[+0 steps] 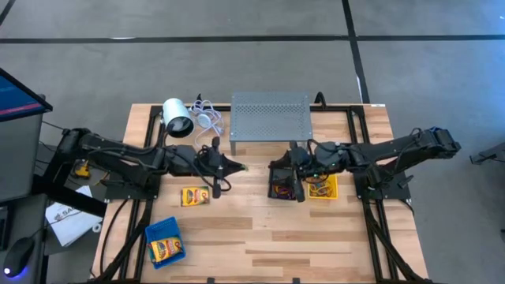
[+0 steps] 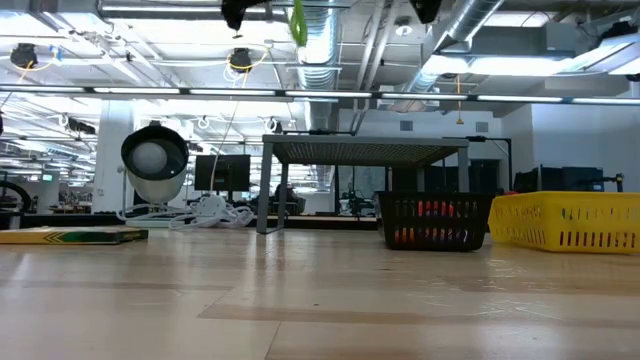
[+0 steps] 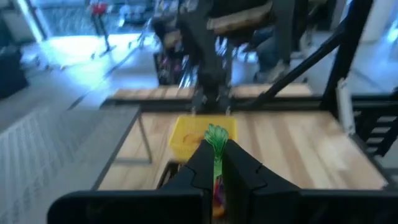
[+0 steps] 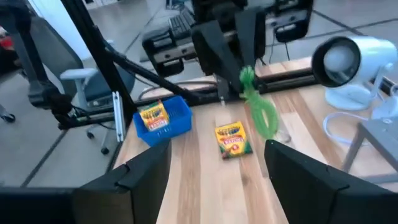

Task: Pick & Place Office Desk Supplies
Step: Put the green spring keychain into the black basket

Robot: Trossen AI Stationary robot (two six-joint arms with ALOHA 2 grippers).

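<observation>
The left gripper (image 1: 241,167), raised above the table's centre, pinches a green rubber band (image 4: 260,106) that hangs limp. Being light and floppy, it is best gripped anywhere along the loop. The right gripper (image 1: 278,169) stands open and empty over the black bin (image 1: 282,187).

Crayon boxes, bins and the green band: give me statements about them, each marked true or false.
1. The left gripper holds a green rubber band in shut jaws. True.
2. A crayon box lies in the blue bin. True.
3. The second crayon box lies in the yellow bin. False: it lies on the bare table.
4. The right gripper has its jaws shut. False: they stand open.
5. The black bin stands next to the yellow bin. True.
</observation>
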